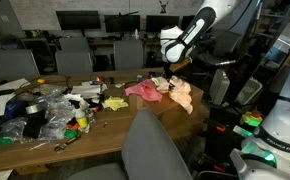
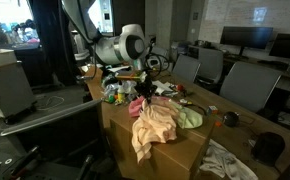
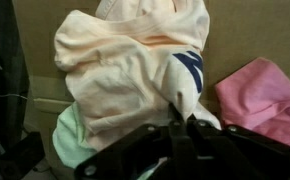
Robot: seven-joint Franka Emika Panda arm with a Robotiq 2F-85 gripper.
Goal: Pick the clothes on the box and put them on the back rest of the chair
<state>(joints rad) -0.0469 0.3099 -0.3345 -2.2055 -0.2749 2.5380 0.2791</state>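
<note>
My gripper [image 3: 182, 120] is shut on a fold of the peach-cream shirt [image 3: 125, 70], right by its dark blue print. In both exterior views the gripper [image 1: 170, 76] [image 2: 142, 90] is down at the corner of the brown box [image 1: 105, 138]. The shirt [image 1: 183, 96] [image 2: 153, 125] drapes over the box's edge. A pink garment [image 1: 143, 90] [image 3: 260, 90] lies beside it, and a yellow-green one [image 2: 190, 117] [image 3: 70, 135] lies partly under it. The grey chair's back rest [image 1: 155, 150] stands in the foreground.
Clutter of bags, wrappers and a small yellow scrap [image 1: 115, 103] lies on the table beside the box. A row of grey chairs [image 1: 75, 58] and monitors stands behind. Some cloth [image 2: 225, 160] lies on the table beside the box [image 2: 180, 158].
</note>
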